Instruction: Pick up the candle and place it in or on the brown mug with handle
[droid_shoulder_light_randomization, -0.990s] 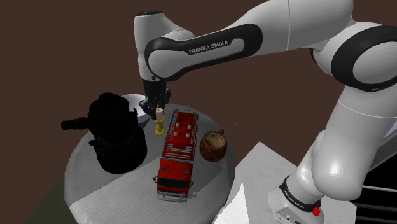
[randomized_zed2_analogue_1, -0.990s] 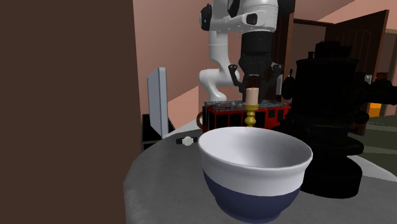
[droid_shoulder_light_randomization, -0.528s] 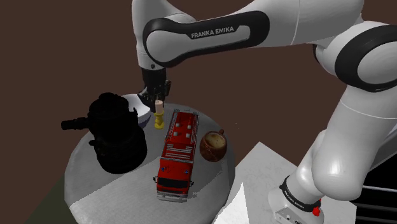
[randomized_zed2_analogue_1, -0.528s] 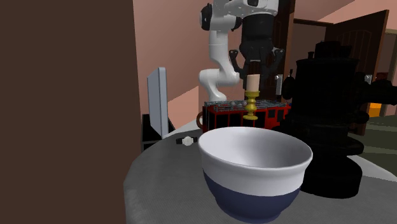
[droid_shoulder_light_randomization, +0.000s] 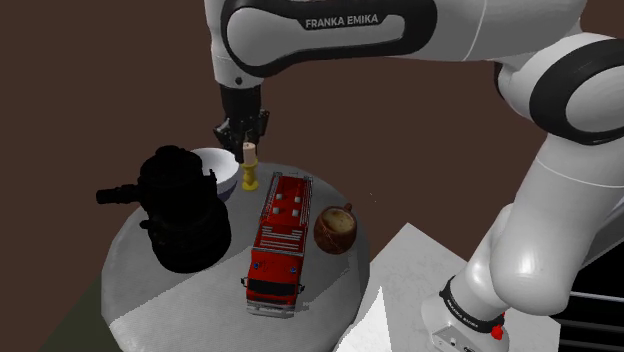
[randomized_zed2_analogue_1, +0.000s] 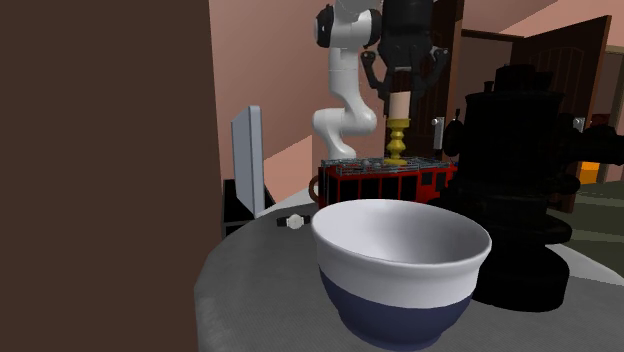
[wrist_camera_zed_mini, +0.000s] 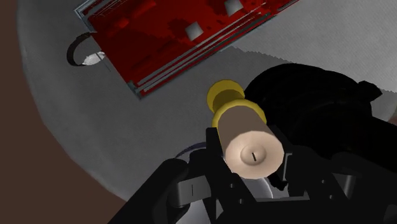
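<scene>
The jaws of the gripper (droid_shoulder_light_randomization: 245, 135) pinch the candle (droid_shoulder_light_randomization: 249, 166) and hold it up over the table (droid_shoulder_light_randomization: 150, 285), but it is not yet in the mug (droid_shoulder_light_randomization: 336, 229) by the table's edge.

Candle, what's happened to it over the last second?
The hand, shut on the candle, has risen, carrying it higher above the table. The fire truck, brown mug, bowl and black object stayed put.
</scene>
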